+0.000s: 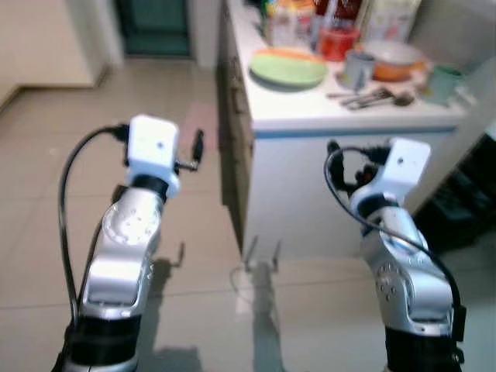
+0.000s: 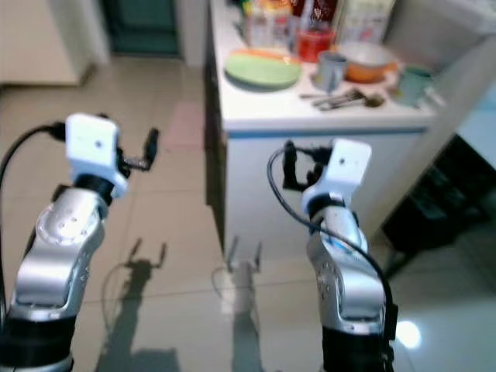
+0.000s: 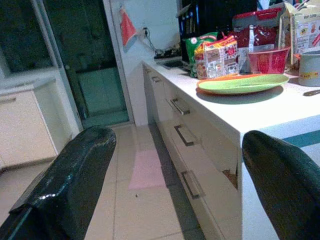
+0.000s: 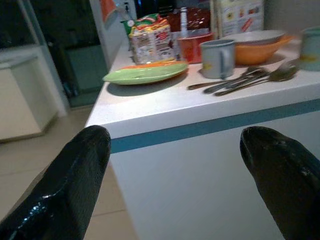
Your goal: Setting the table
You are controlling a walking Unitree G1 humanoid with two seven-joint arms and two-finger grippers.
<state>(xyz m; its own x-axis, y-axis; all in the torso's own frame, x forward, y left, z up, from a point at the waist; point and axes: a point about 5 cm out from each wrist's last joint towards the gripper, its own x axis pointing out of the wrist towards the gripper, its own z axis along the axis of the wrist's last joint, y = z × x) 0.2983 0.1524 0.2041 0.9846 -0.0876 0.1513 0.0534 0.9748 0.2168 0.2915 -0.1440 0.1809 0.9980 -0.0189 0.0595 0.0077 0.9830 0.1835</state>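
Spreading wide with nothing between them, the fingers (image 4: 65, 190) of the right gripper (image 4: 172, 185) hang in the air short of the white table (image 4: 165, 107), higher than the teal stripe along its front edge. The left gripper (image 3: 172, 190) is likewise held with its fingers (image 3: 70, 185) parted and empty, pointing along the drawer side of the table toward a dark glass door (image 3: 90, 60). In the head views both silver arms are raised in front of the robot, the left arm (image 1: 124, 248) over the tiled floor (image 1: 46, 178) and the right arm (image 1: 403, 263) just before the table's white end panel. On the tabletop lies a green plate (image 4: 145, 74) with an orange rim showing beneath it. Beside it stands a grey mug (image 4: 218, 58), and behind the mug an orange bowl (image 4: 260, 50) holds a white dish. Several spoons and other pieces of cutlery (image 4: 245, 79) lie together in front of the mug and bowl, near the table's edge. A red container (image 4: 192, 47) and a noodle packet (image 4: 150, 40) stand farther back, and a pale green cup (image 1: 446, 81) sits at the table's right end. A pink mat (image 3: 147, 170) lies on the floor by the drawers.
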